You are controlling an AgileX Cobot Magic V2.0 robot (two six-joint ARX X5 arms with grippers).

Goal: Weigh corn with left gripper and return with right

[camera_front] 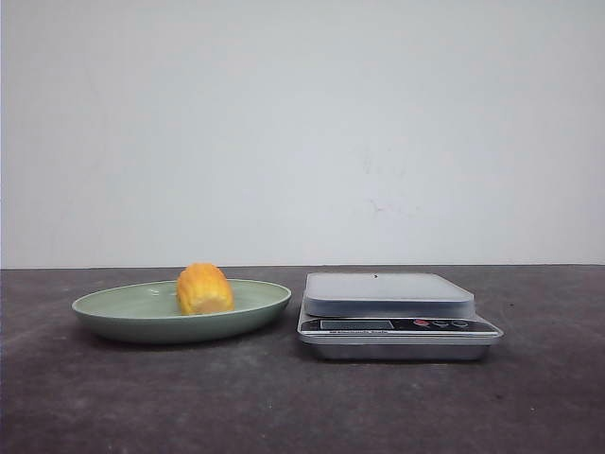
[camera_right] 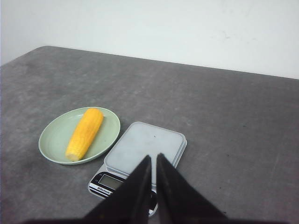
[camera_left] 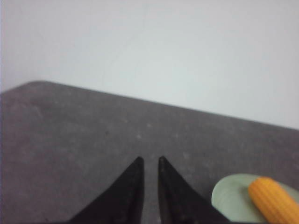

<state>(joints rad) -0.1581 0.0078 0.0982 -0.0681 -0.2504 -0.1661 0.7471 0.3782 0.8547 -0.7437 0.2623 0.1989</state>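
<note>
corn (camera_left: 273, 199) on plate (camera_left: 231, 198) | beside left pincer (camera_left: 149, 161), apart

The corn (camera_right: 85, 133) is yellow-orange, deeper orange along one side and paler yellow toward its cut end, with fine rows of kernels running lengthwise. It lies on a pale sage-green plate (camera_right: 53, 137) of a single plain colour. The scale (camera_front: 397, 315) has a light grey top, a silvery body and a black front strip (with a grey display and small reddish and dark buttons). The table (camera_front: 284, 397) is dark mottled grey; the wall (camera_front: 302, 123) off-white. The fingers (camera_left: 131, 191) of both grippers are matt black.
</note>
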